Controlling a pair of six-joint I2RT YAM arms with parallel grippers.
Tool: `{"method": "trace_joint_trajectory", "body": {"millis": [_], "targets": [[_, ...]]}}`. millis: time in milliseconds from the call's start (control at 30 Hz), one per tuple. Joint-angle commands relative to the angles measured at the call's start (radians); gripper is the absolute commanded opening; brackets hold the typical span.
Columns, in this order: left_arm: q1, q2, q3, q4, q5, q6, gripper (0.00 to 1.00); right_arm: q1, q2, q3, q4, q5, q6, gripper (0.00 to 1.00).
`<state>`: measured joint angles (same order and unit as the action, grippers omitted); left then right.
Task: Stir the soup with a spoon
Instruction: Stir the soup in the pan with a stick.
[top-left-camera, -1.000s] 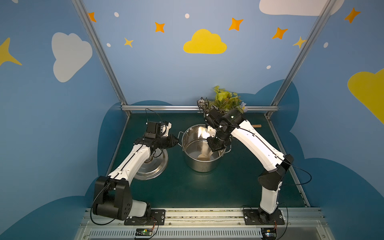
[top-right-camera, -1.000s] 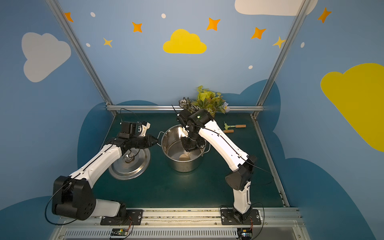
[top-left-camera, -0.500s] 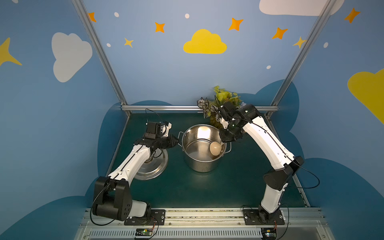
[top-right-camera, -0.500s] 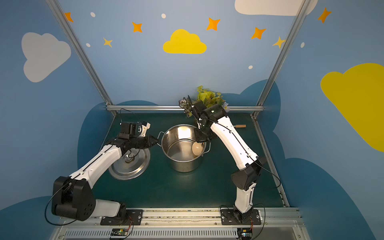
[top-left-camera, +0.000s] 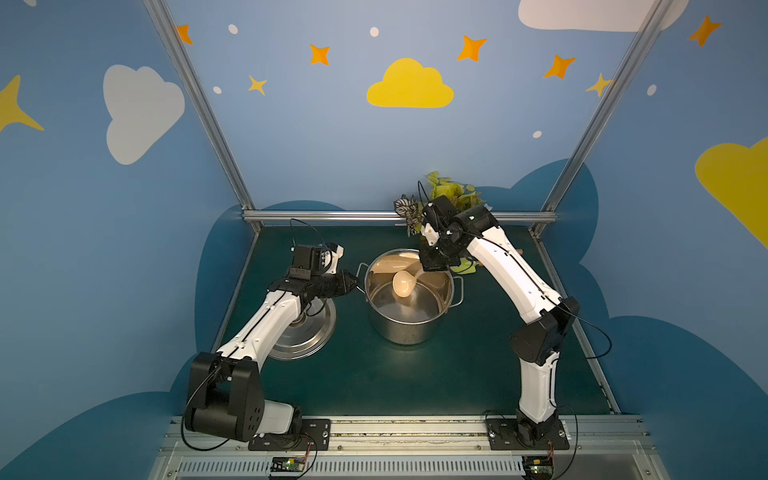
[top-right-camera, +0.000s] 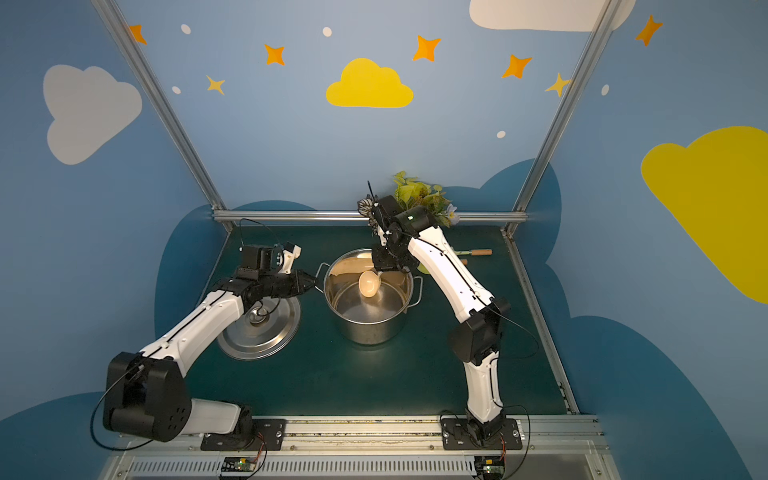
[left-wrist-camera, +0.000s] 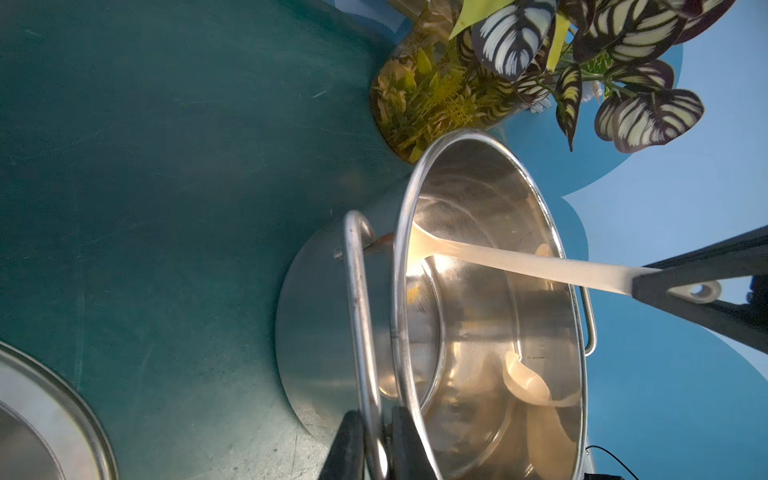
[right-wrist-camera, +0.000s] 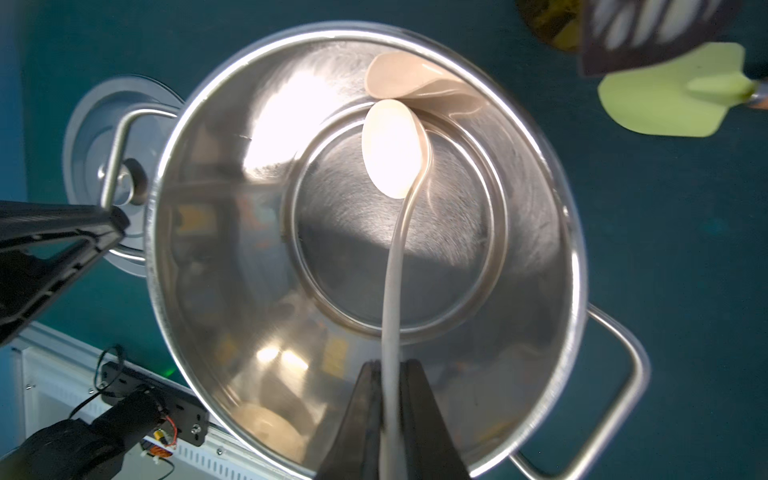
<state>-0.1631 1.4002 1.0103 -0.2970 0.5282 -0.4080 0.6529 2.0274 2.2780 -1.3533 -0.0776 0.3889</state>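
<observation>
Over the pot (top-left-camera: 409, 330), the right gripper (right-wrist-camera: 390, 374) clamped the spoon (right-wrist-camera: 392, 149) (bowl inside the pot); the left gripper (left-wrist-camera: 376, 415) pinched the pot's handle (left-wrist-camera: 358, 299).

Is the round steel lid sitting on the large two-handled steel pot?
No, the round steel lid lies flat on the green table beside the open steel pot.

Dark green worktop (top-left-camera: 374, 374) carries a steel pot (top-left-camera: 409, 328) approx. in its middle. A lid (top-left-camera: 307, 340) lies flat just beside the pot on the left-arm side, knob up. A plant (top-left-camera: 453, 193) stands behind the pot. On the right-arm side lie a lime-green trowel (right-wrist-camera: 665, 99) near the pot & another wooden handle (top-right-camera: 478, 252) farther out.
</observation>
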Motion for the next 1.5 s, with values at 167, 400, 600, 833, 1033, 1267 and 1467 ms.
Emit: {"method": "trace_joint_trajectory", "body": {"millis": [167, 400, 600, 833, 1033, 1267, 1467], "targets": [[-0.001, 0.006, -0.024, -0.025, 0.065, 0.022, 0.15, 0.073, 0.044, 0.089, 0.065, -0.204, 0.014, 0.00], [0.004, 0.003, -0.026, -0.025, 0.069, 0.023, 0.15, 0.141, -0.006, 0.058, -0.032, -0.169, -0.009, 0.00], [0.006, -0.001, -0.027, -0.025, 0.071, 0.023, 0.15, 0.175, -0.135, -0.090, -0.062, -0.093, -0.012, 0.00], [0.007, -0.004, -0.029, -0.021, 0.070, 0.020, 0.15, 0.142, -0.261, -0.238, -0.110, 0.073, -0.002, 0.00], [0.007, -0.010, -0.030, -0.023, 0.067, 0.022, 0.15, 0.062, -0.265, -0.265, -0.115, 0.117, -0.015, 0.00], [0.006, -0.017, -0.030, -0.028, 0.063, 0.028, 0.15, -0.002, -0.171, -0.150, -0.112, 0.140, -0.037, 0.00], [0.007, -0.018, -0.030, -0.027, 0.067, 0.028, 0.15, -0.013, -0.049, -0.008, -0.097, 0.133, -0.041, 0.00]]}}
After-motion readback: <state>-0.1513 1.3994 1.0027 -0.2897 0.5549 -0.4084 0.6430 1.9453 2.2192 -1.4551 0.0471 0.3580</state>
